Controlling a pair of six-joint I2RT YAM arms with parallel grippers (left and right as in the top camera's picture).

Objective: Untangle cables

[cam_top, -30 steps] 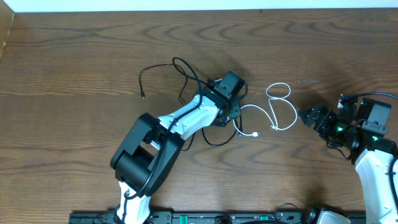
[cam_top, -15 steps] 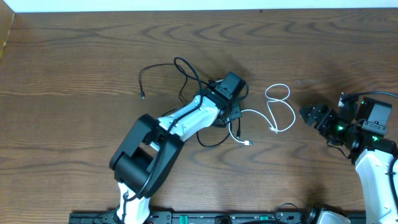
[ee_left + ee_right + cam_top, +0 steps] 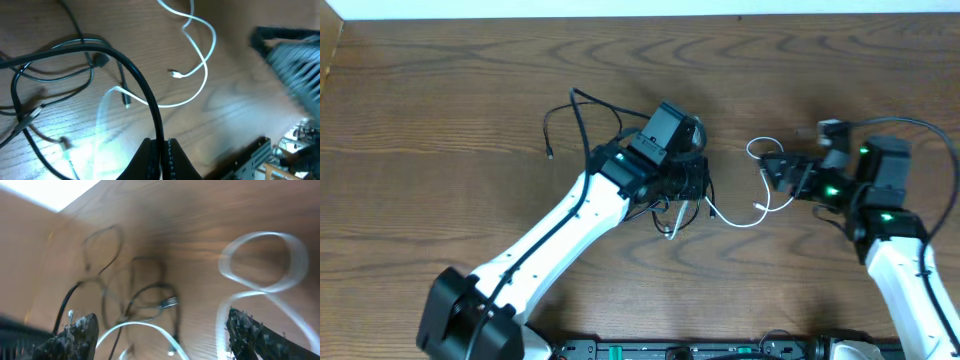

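Across the middle of the wooden bench (image 3: 440, 80), both arms reach towards each other from the near edge. The left arm (image 3: 560, 225), white with black joints, stretches diagonally from the near left corner to the centre. The right arm (image 3: 900, 270) rises from the near right corner and bends inward.

The left gripper (image 3: 160, 145) is clenched on the black cable (image 3: 145, 85): in its wrist view the two fingers (image 3: 172, 152) press together with the cord rising out between them in a tall arc. From overhead, that cable's loops sit bunched under and around the gripper at the bench centre, while one thin strand (image 3: 547, 125) trails off to the left and ends in a small plug, lying loose on the wood.

The right gripper (image 3: 775, 172) points left, its fingers (image 3: 75, 332) spread wide, grasping nothing. The white cable (image 3: 740, 223) lies just right of centre, between the two grippers: a small loop (image 3: 260, 237) sits ahead of the spread fingers, and a long curve sweeps back towards the black tangle. Whether the fingers touch the white cord is unclear; the wrist view is blurred
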